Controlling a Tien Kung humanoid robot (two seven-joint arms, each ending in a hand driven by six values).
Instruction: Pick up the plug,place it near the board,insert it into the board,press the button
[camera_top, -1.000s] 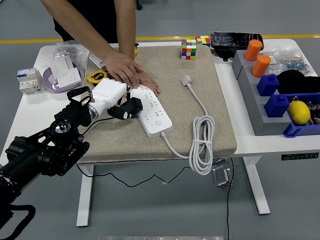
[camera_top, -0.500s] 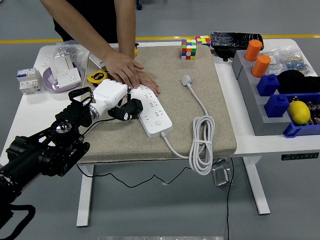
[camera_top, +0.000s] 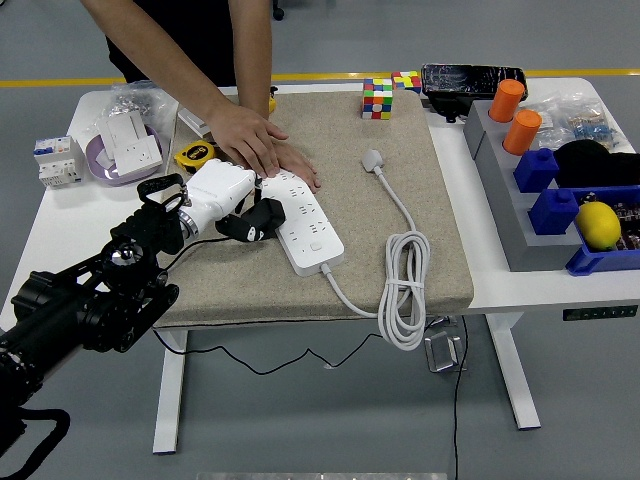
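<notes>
1. Plug (camera_top: 262, 217): small and black, it sits in the fingers of the robot's left hand (camera_top: 222, 198), right at the left edge of the board (camera_top: 304, 222). Whether its pins are in a socket I cannot tell.
2. The desk (camera_top: 520, 286) is white and carries a tan mat (camera_top: 330, 160); the board lies slanted on that mat.
3. A person leans in from the far side and presses both hands on the board's upper end, holding it down.
4. The board's own white cable (camera_top: 405, 290) runs off to a coil on the right, ending in a loose white plug (camera_top: 373, 159).
5. Step in hand, as I judge it: inserting, with the plug brought beside the board.
6. The next move calls for lining the pins over a socket and pushing down squarely.
7. The button is not yet pressed, by my reading.
</notes>
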